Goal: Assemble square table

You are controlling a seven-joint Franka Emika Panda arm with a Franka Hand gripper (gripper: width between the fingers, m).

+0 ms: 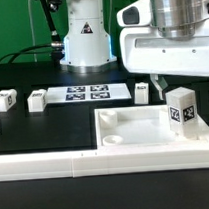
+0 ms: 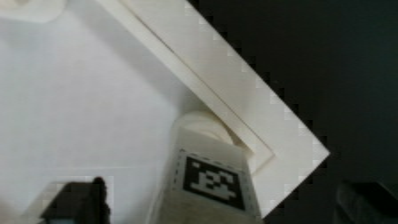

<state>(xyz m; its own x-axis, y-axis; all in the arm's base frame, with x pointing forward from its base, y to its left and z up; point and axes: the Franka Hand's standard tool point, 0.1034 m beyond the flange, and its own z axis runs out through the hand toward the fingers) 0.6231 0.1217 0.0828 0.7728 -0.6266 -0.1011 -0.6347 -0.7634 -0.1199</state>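
Evidently the claw (image 2: 217, 205) gapes empty (astride, not touching); lifting crookedly could topple the small white tagged block leg (image 1: 181, 110) off the large white plastic square slab (image 1: 124, 131).

The square table (image 1: 144, 133) is plain white, rim and floor alike. The leg (image 1: 181, 106) standing in it is white and has a black-and-white square tag with a blocky pattern on its face. The loose legs (image 1: 37, 100) are white with small black tag marks. The marker board (image 1: 87, 93) is white and shows 4 black-and-white tags. The tabletop (image 1: 54, 131) is black. The border rail (image 1: 46, 168) is white. The robot base (image 1: 85, 39) is white with a black triangle mark. The backdrop (image 1: 8, 28) is green.
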